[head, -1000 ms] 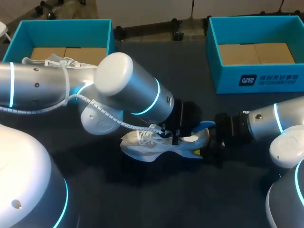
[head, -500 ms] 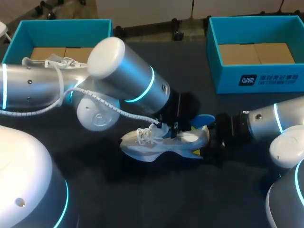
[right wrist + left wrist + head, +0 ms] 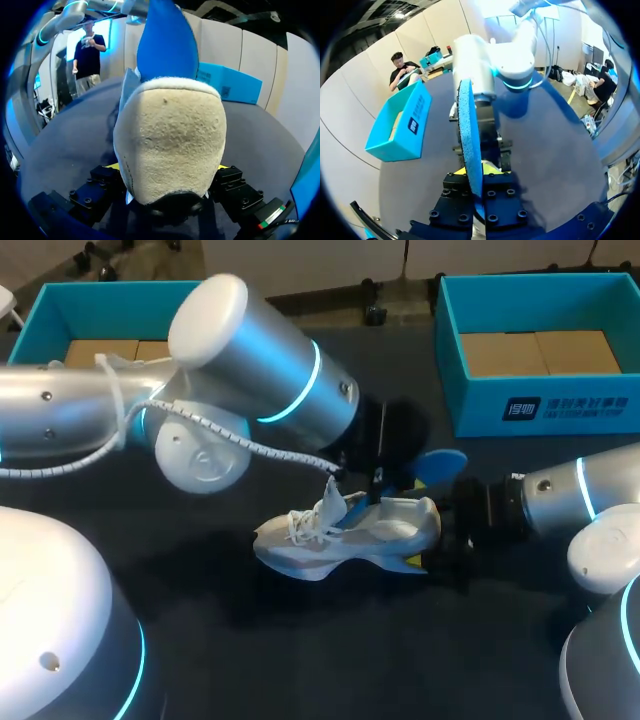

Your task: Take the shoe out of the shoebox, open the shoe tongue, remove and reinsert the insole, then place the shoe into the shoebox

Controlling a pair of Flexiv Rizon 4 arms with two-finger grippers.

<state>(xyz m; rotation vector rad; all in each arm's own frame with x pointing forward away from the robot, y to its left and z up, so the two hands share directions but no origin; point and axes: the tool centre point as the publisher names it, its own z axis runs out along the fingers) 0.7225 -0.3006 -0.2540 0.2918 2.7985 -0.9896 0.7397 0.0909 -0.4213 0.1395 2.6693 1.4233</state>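
The left gripper (image 3: 477, 172) is clamped on the blue insole (image 3: 440, 462), which stands edge-on between its fingers and rises clear above the shoe's heel end. The right gripper (image 3: 167, 172) is closed on the heel of the white shoe (image 3: 340, 535), pinning it on its sole on the tabletop (image 3: 300, 640) between the two arms, well short of either shoebox (image 3: 540, 410). This looks like the removal step, nearly done. Next the insole must come fully free, then be turned toe-first and fed back through the opening while the heel stays pinned. Against a second ago, the left arm has risen and drawn back, the insole has come up out of the shoe, and the tongue has lifted; the shoe has barely shifted.
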